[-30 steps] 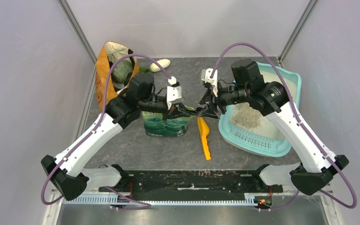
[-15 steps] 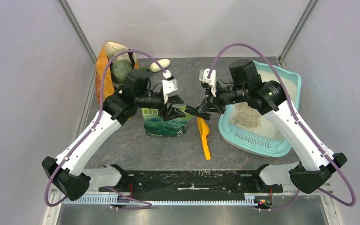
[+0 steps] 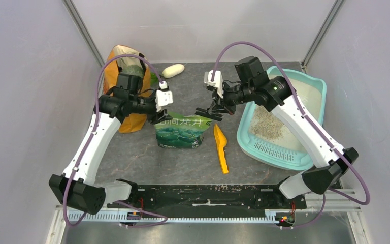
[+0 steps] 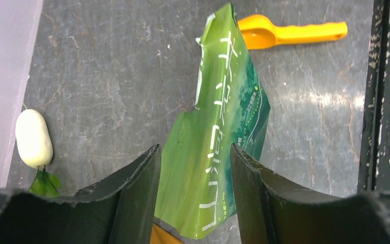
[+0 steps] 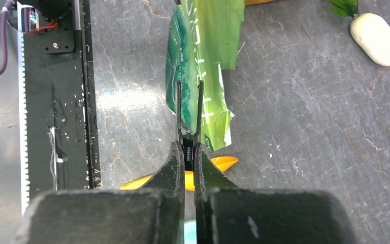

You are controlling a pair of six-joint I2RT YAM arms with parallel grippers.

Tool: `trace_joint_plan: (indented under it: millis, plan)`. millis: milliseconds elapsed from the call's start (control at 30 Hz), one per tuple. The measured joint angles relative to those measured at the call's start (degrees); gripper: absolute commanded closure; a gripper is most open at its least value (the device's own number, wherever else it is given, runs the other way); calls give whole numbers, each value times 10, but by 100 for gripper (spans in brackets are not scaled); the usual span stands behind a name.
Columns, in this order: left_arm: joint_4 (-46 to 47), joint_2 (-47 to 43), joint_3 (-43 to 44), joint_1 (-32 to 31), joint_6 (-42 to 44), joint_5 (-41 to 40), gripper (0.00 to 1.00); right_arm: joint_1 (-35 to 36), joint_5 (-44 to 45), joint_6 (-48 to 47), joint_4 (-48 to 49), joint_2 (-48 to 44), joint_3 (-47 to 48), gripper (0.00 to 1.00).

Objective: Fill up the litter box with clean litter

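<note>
- My right hand (image 5: 190,150) is clamped on a thin black clip (image 5: 187,141), above the bag (image 5: 205,46).
- My left hand (image 4: 194,152) gapes over the bag, gripping nothing.
- The scoop (image 3: 221,147) lies on the desk (image 3: 142,152).
- The litter box (image 3: 321,91) holds one small litter (image 3: 266,126) patch; I judge most filling remains.

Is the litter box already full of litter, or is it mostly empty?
Mostly empty. The litter box holds only one patch of litter beside its grille; the rest of the visible floor is bare.
</note>
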Motion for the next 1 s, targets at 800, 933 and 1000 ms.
trace_joint_plan:
  millis: [800, 933, 1000]
  plan:
    - [-26, 52, -51, 1, 164, -9, 95, 0, -95, 48, 229, 52, -108, 100]
    - [-26, 52, -51, 1, 164, -9, 97, 2, -109, 67, 278, 59, -125, 100]
    - [-26, 52, -51, 1, 164, -9, 98, 4, -113, 75, 299, 64, -135, 100]
